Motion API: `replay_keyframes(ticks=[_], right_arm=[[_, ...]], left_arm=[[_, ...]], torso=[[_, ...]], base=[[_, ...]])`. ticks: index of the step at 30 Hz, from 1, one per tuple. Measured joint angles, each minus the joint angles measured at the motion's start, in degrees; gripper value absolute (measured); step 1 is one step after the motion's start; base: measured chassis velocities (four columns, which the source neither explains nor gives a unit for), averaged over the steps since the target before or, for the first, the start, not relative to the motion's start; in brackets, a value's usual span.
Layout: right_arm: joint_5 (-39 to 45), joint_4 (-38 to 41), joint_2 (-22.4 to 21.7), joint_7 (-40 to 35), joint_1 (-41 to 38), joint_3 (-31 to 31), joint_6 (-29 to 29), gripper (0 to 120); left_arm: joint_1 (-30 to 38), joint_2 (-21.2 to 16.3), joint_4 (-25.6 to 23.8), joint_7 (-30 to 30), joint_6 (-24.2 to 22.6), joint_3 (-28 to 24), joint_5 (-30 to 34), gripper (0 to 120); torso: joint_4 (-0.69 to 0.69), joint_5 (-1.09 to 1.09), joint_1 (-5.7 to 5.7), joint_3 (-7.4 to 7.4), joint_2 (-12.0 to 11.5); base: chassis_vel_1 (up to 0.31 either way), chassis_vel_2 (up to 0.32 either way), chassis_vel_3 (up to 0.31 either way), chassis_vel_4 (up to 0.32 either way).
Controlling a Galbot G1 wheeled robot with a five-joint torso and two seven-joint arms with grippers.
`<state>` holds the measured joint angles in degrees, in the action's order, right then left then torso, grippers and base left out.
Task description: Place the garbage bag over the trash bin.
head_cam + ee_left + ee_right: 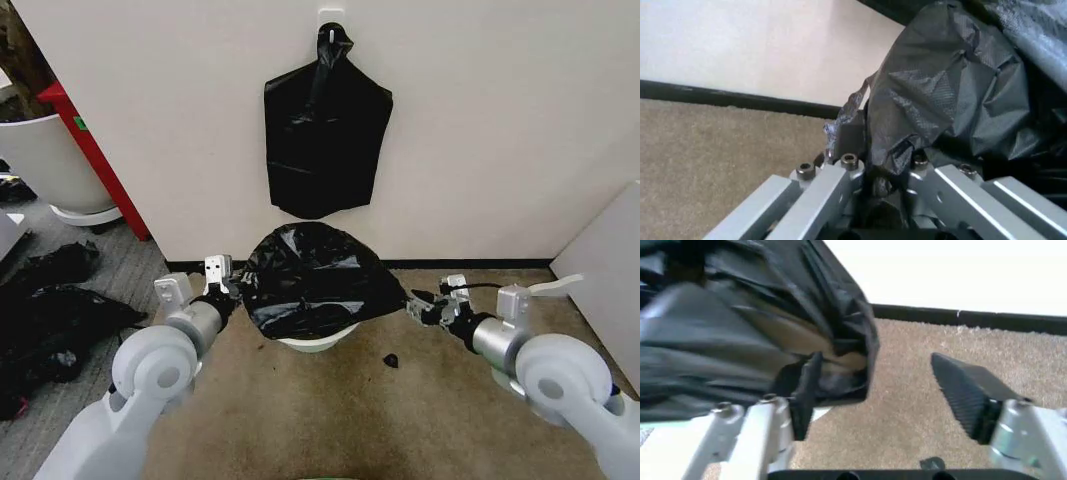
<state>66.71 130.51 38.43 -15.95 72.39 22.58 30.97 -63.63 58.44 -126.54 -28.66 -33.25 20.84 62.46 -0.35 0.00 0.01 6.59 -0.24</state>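
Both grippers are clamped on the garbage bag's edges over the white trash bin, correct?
Not quite. The left gripper is shut on the garbage bag draped over the trash bin, but the right wrist view shows the right gripper open, jaws apart beside the bag.

Left claw clamped, right claw spread

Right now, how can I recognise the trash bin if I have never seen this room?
Find the white wall with a flat black bag hanging on it. On the carpet directly below stands the trash bin, between both grippers. Unlike the big white tub far left, it is small and draped in the crumpled garbage bag.
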Motion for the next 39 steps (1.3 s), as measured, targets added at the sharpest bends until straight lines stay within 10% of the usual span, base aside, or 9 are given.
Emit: replay_keyframes(ticks=[9,21,39], right_arm=[[-0.81,4.11,-0.74,-1.42,2.48,1.88,-2.32,98],[0.16,10.54,-4.22,-0.40,-7.74,0.79,-3.01,100],[-2.17,0.17,3.82,-2.49,-56.42,-43.37,10.04,100]], left_arm=[[-0.79,0.15,1.20,-0.48,-0.48,1.37,0.83,3],[-0.28,-1.35,1.05,-0.06,-1.67,1.04,-0.75,3],[1.77,-4.47,-0.69,2.14,-3.39,0.32,-6.45,3]], torso=[[0.00,0.01,0.00,0.00,0.00],[0.00,0.00,0.00,0.00,0.00],[0.01,-0.01,0.00,0.01,0.00]], base=[[0.000,0.000,0.000,0.000],[0.000,0.000,0.000,0.000],[0.000,0.000,0.000,0.000]])
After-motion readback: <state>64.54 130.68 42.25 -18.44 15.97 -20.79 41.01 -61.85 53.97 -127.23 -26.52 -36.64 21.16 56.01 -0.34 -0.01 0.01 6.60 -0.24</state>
